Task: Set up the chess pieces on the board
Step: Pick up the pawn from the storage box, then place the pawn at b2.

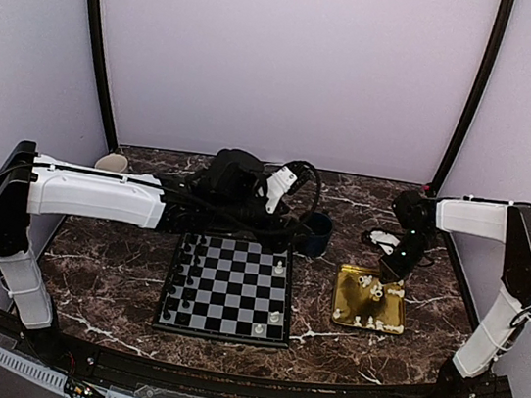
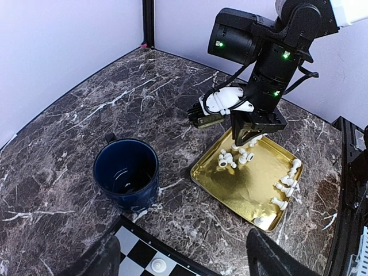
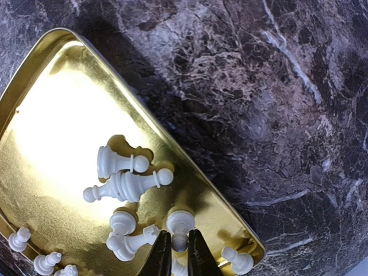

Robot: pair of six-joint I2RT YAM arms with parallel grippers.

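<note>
Pick step: right gripper (image 3: 179, 253) on a pawn (image 3: 180, 221) in the tray (image 3: 52, 86).

Jaws are narrow, one tip on each side of the pawn. It looks pinched, and I judge it not lifted yet. The other white pieces (image 3: 123, 185) lie loose just ahead of and left of the jaws, some toppled and close enough to snag. Left gripper (image 2: 185, 247) has its jaws wide and empty, with the board (image 1: 227, 298) corner right below them and the mug (image 2: 126, 174) ahead. The board holds only a few white pieces, but the black ones are already set up. Next: lift straight up clear of the neighbours, carry to the board, set the pawn upright on a free square.
</note>
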